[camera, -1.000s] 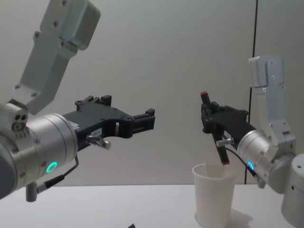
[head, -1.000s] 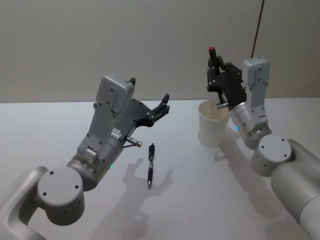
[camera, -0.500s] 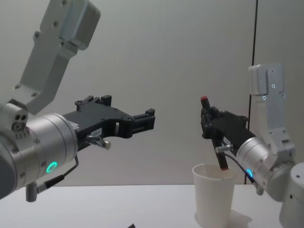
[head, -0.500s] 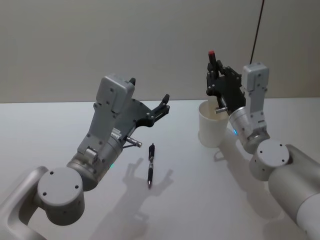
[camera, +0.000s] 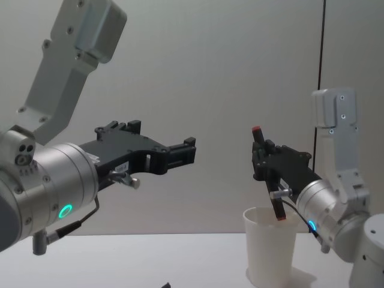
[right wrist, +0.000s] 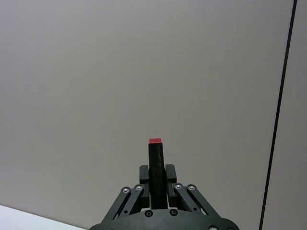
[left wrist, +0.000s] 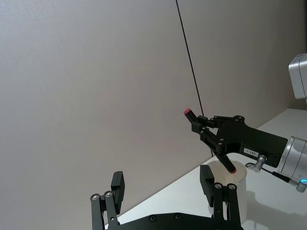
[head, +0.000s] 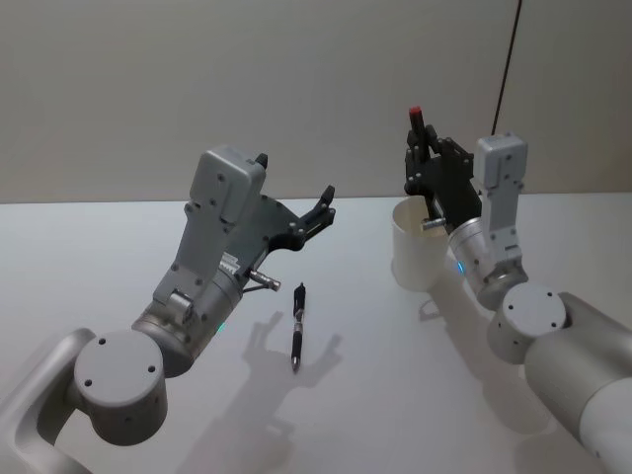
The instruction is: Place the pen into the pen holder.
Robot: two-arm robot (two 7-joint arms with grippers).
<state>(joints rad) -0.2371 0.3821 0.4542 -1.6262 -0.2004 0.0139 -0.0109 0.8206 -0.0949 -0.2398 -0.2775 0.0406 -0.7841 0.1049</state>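
A slim black pen [camera: 267, 174] with red ends stands nearly upright, and my right gripper [camera: 264, 163] is shut on its middle. Its lower red end sits at the mouth of the pen holder [camera: 270, 255], a plain white paper cup. The head view has the right gripper [head: 426, 163] over the cup [head: 412, 265] at the table's back right. In the left wrist view the pen [left wrist: 209, 141] slants above the cup [left wrist: 241, 194]. The pen [right wrist: 154, 155] rises between my right gripper's [right wrist: 154, 178] fingers. My left gripper [head: 294, 178] hangs open to the left, holding nothing.
A second black pen [head: 297, 325] lies flat on the white table [head: 395, 395], below and ahead of my left gripper [camera: 162, 138]. A thin dark cable [head: 508, 54] runs down the wall behind the right arm.
My right gripper has lowered the pen, so its lower red end went from just above the cup's rim down to the mouth. The left arm has not moved.
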